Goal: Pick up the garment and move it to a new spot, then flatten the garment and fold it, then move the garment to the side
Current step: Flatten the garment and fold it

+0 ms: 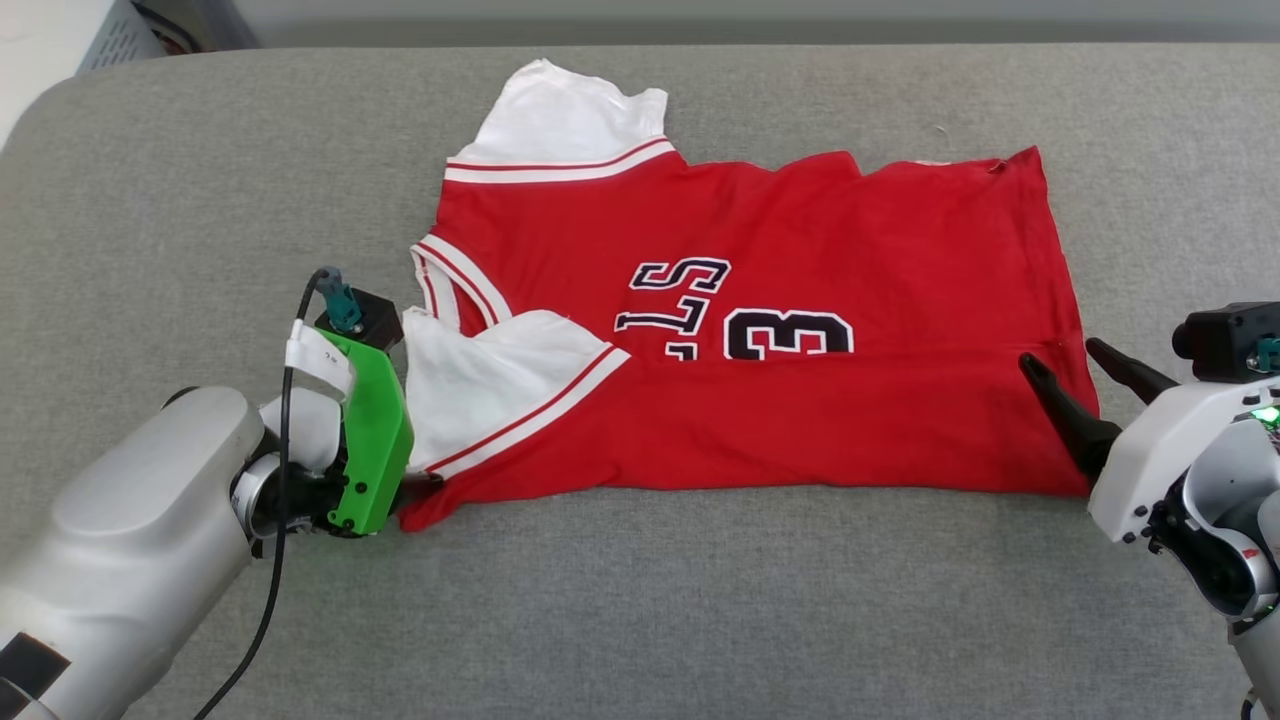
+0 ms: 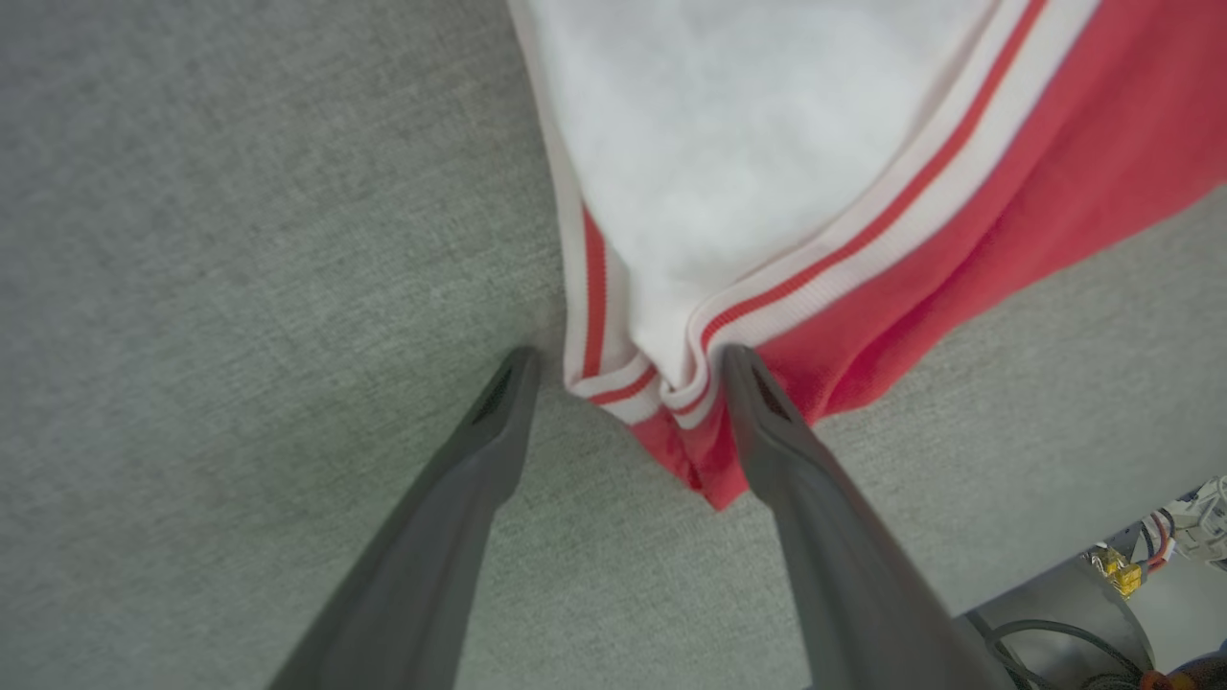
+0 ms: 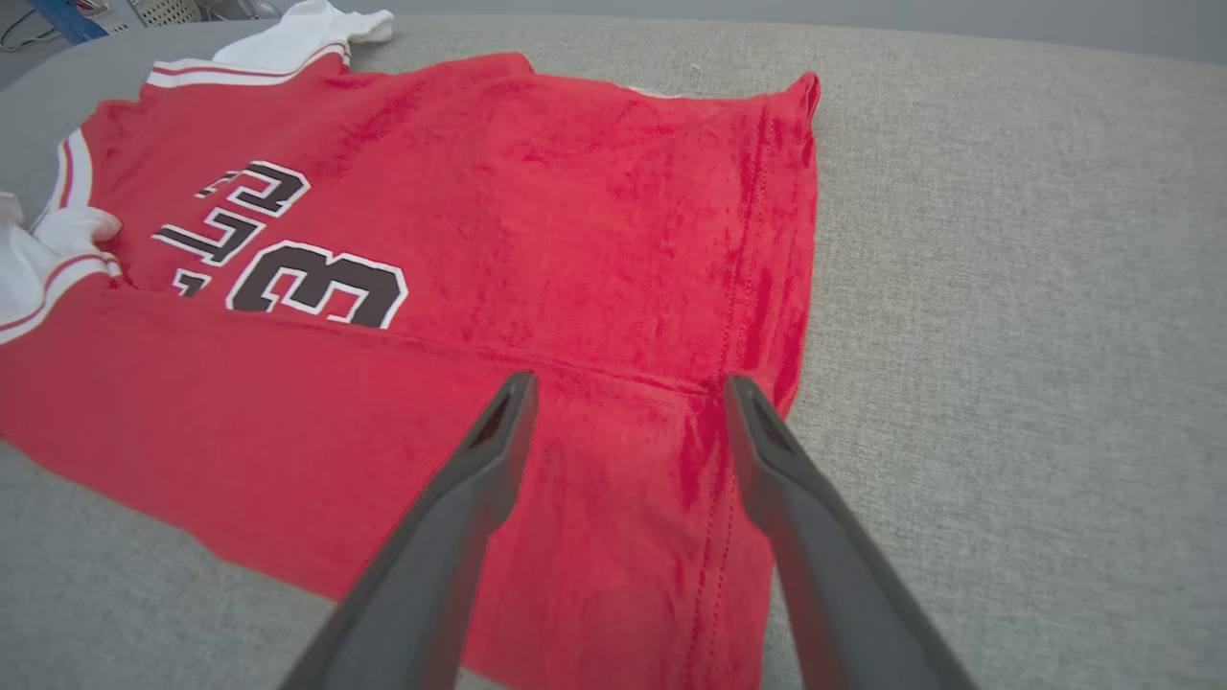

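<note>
The garment (image 1: pixel 800 250), a red jersey with white sleeves, lies on the grey padded table (image 1: pixel 700 600). Its near long side is folded over the front, covering the lower part of the black lettering and number. In the left wrist view my left gripper (image 2: pixel 623 369) is open, its tips straddling the garment's (image 2: pixel 767 144) near-left corner, where the striped sleeve cuff meets red cloth. In the head view that arm's green wrist housing (image 1: pixel 375 440) hides the fingers. My right gripper (image 1: pixel 1062 354) (image 3: pixel 630 383) hovers open over the garment's (image 3: pixel 575 192) right hem at the fold line, holding nothing.
Bare grey surface runs all around the garment, wide along the left side. The table's rounded edge (image 2: pixel 1045 575) shows in the left wrist view with cables (image 2: pixel 1054 637) below it. A pale slatted crate (image 1: pixel 120 35) stands past the far left corner.
</note>
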`<state>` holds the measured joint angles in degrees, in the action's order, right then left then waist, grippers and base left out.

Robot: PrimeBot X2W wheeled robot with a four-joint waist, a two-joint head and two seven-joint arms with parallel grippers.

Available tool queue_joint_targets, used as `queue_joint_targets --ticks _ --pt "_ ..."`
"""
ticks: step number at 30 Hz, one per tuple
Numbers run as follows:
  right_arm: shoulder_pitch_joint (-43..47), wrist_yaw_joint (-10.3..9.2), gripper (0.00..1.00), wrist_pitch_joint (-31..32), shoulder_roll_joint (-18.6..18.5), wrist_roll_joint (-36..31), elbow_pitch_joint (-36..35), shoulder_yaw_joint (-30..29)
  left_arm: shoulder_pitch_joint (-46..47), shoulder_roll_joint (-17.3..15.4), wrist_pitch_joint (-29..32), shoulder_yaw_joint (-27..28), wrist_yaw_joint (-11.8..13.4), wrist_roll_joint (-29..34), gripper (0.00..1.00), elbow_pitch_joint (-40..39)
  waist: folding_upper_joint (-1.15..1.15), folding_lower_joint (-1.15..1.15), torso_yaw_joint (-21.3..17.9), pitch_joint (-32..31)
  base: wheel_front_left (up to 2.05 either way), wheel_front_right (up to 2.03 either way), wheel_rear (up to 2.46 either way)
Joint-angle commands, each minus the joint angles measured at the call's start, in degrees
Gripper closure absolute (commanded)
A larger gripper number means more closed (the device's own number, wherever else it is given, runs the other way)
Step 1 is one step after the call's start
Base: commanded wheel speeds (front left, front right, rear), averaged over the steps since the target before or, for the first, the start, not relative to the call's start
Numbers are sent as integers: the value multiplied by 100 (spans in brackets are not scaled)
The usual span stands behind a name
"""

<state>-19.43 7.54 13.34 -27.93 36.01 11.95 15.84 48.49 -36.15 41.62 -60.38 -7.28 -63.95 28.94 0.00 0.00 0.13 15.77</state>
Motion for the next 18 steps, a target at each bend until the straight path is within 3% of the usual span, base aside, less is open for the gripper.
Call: queue_joint_targets --ticks 1,4,5,6,12,18 --pt "-111 -5 0 -35 40 -39 41 38 -212 54 -12 -110 -17 -31 0 60 0 0 -102 94 0 0 0" --pt "-170 -5 0 -72 68 -31 100 96 -307 47 -14 -277 -18 1 0 69 0 0 -132 107 0 0 0" --pt "-197 -5 0 -86 62 -32 115 113 -330 30 -49 -309 -19 -10 75 63 0 0 -137 96 0 0 0" --pt "-221 -5 0 -94 51 -31 124 122 -344 19 -104 -312 -19 -25 100 64 0 0 -138 80 0 0 0" --pt "-439 -5 0 84 -350 -75 -36 157 -334 -109 -665 -215 -20 -99 100 -105 0 0 -82 -168 0 0 0" --pt "-658 -5 0 1464 -1111 283 -386 414 -342 -365 -1084 -186 -20 -38 100 -448 0 0 -30 -359 0 0 0"
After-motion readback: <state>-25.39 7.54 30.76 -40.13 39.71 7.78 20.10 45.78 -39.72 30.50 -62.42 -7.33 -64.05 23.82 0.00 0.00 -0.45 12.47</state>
